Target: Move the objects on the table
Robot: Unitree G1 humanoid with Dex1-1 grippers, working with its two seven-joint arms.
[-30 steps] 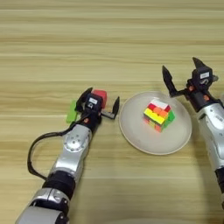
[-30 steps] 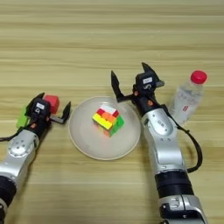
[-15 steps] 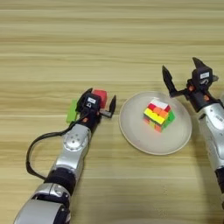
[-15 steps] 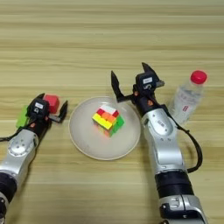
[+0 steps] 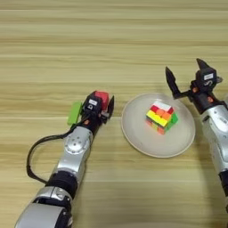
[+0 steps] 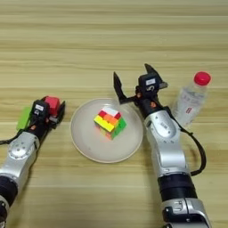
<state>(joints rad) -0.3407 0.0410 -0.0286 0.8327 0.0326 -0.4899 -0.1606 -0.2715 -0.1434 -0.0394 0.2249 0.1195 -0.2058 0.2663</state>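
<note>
Puzzle cube rests on the white plate, judged placed; left end effector closes around the red cube beside the green bar, both remaining on the bench; right end effector hangs spread wide behind the plate.

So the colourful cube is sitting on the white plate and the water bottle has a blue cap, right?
Not quite. The water bottle has a red cap, as the right eye view shows. The colourful cube does sit on the white plate.
</note>
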